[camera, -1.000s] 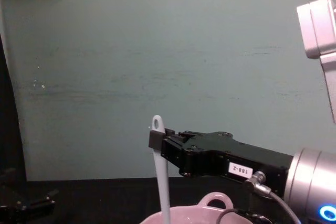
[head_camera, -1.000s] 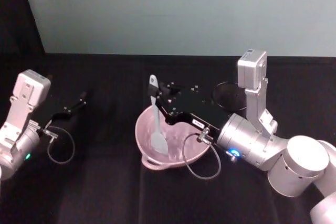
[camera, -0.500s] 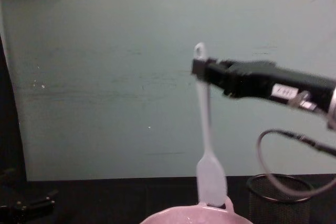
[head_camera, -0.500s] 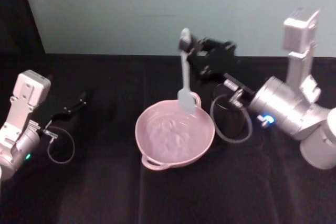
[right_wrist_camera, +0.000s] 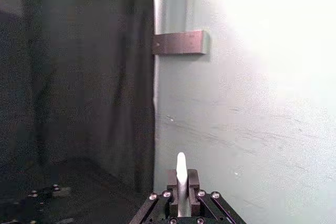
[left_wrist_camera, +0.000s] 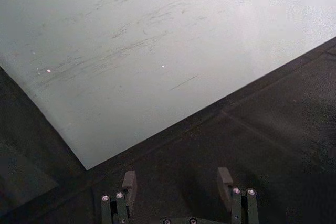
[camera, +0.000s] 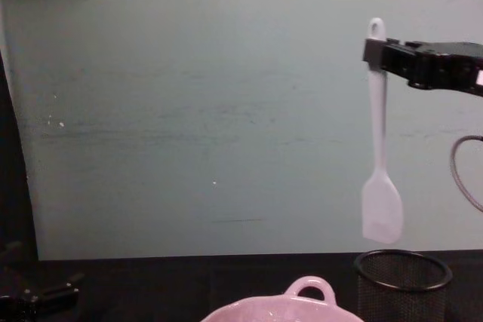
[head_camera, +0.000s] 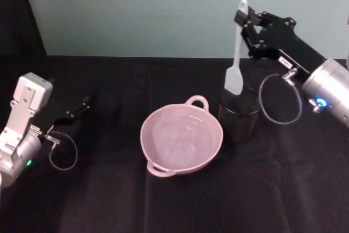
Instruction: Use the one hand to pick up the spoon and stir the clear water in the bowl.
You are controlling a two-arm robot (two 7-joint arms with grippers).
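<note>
My right gripper [head_camera: 247, 25] is shut on the upper handle of the white spoon [head_camera: 235, 61], which hangs upright in the air with its blade just above the black wire-mesh cup [head_camera: 238, 114]. From the chest view, the spoon [camera: 379, 160] hangs clear above the cup [camera: 402, 283], with the gripper [camera: 373, 56] shut near the handle's hole. The right wrist view shows the handle end [right_wrist_camera: 181, 174] clamped between the fingers. The pale pink bowl [head_camera: 152, 145] with water sits mid-table, left of the cup and apart from the spoon. My left gripper [head_camera: 80, 106] rests at the far left, fingers [left_wrist_camera: 224, 181] open.
A black cloth covers the table [head_camera: 109, 200]. A pale green wall [head_camera: 136, 9] stands close behind. The bowl's loop handle [camera: 308, 289] faces the wall, and a grey cable [head_camera: 279, 99] loops below the right wrist.
My right gripper has lifted the spoon out of the bowl and carried it up and to the right, over the mesh cup. The left arm has not moved.
</note>
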